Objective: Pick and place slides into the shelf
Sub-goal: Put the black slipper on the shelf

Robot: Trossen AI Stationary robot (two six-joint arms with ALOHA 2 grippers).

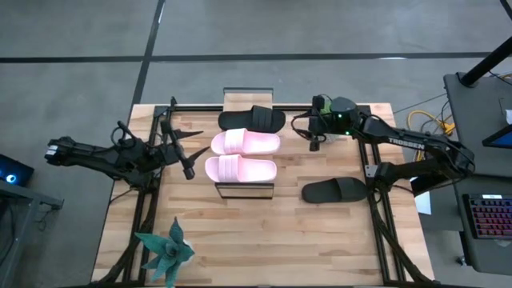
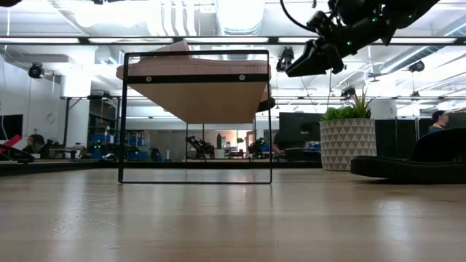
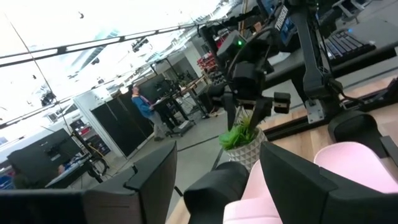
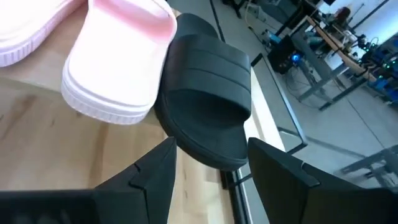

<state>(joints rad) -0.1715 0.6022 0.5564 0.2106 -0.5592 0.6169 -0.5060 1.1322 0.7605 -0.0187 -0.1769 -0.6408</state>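
Shelf: shelf (image 1: 247, 190) stands mid-table toward the far edge, wood plank top on a thin black frame; in the low view (image 2: 195, 87) the plank sits high on the frame with open space beneath.
Pink slides: pink pair (image 1: 243, 155) lies side by side on the shelf top, toes toward the left arm, the two touching or nearly so.
Black slide, shelved: black slide (image 1: 253, 119) lies on the far end of the shelf top, just beside the pink pair; from the right wrist (image 4: 208, 115) its end overhangs the plank edge, and a pink slide (image 4: 121, 59) presses against it.
Black slide, loose: second black slide (image 1: 334, 190) lies on the table (image 1: 264, 240), to the right of the shelf and well apart from it, near the right arm's base; it shows at the right edge of the low view (image 2: 419, 164).
Right end effector: right end effector (image 1: 315, 138) hangs above the table, just off the shelved black slide's end, fingers parted and released, nothing between them; seen high in the low view (image 2: 306, 62).
Left end effector: left end effector (image 1: 186, 156) is held out level beside the pink pair's toes, fingers spread, grasping nothing.
Other: potted plant (image 1: 166, 254) on the near left of the table; a planter with greenery (image 2: 348, 138) stands on the far right of the table.
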